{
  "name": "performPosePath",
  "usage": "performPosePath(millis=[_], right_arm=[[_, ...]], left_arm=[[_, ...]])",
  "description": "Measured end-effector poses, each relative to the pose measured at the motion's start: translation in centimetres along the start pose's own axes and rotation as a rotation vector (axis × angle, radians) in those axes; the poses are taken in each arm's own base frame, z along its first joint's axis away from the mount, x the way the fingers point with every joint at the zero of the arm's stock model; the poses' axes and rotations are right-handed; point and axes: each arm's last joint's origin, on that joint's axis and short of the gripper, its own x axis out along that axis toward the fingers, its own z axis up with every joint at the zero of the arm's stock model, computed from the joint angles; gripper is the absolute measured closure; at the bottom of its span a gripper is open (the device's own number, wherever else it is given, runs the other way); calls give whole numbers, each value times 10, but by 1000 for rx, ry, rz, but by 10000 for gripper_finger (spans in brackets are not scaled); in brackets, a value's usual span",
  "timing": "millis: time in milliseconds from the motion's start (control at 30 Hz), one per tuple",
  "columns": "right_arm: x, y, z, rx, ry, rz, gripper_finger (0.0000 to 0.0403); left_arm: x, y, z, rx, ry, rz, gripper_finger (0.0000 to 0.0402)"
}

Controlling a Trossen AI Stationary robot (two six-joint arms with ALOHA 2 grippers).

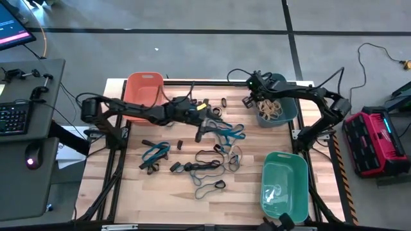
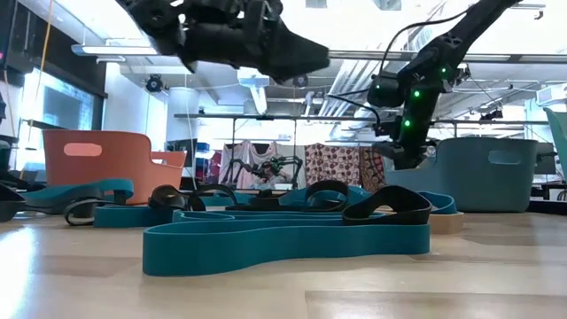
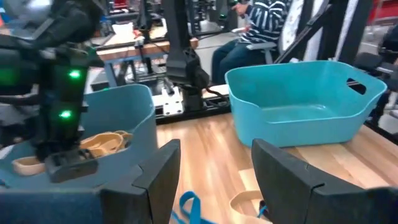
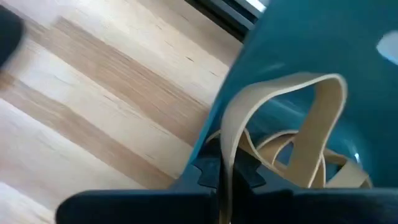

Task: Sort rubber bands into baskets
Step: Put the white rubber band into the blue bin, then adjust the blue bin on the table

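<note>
Several blue, black and tan rubber bands [image 1: 212,157] lie loose on the middle of the wooden table. The dark teal basket [image 1: 277,106] at the far right holds tan bands [image 3: 102,144]. My right gripper [image 4: 224,177] is at that basket's left rim, shut on one tan band [image 4: 280,87]. My left gripper [image 3: 214,180] hangs open over the table's middle, above the loose bands [image 3: 186,205], with nothing between its fingers. The orange basket [image 1: 142,90] stands at the far left and the green basket [image 1: 284,183] at the near right. My right gripper pinches a strip of the tan band [image 4: 225,155] between its two shut fingers. The fingers slant down from above at the dark teal basket's rim. The rest of the band stands out past the fingertips as an open loop [image 4: 323,99] over the inside of the basket, above the other tan bands.
Black cables run over the table's far edge [image 1: 237,77]. In the low view a long blue band [image 2: 266,244] lies nearest. A person [image 3: 261,25] sits beyond the table. Bare wood shows along the near edge [image 1: 167,205].
</note>
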Motion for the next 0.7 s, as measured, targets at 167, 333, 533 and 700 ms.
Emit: performPosePath(millis=[167,333,533,700], right_arm=[[-1,2,4,29,-34,41,403],[-1,2,4,45,-43,44,389],[-7,2,2,33,-26,44,299],[-25,2,0,22,-50,55,225]], left_arm=[[-19,-4,0,-6,4,54,210],[-35,-9,-5,-11,18,64,210],[-47,-12,-4,-12,23,80,210],[-54,-14,-2,6,20,95,210]])
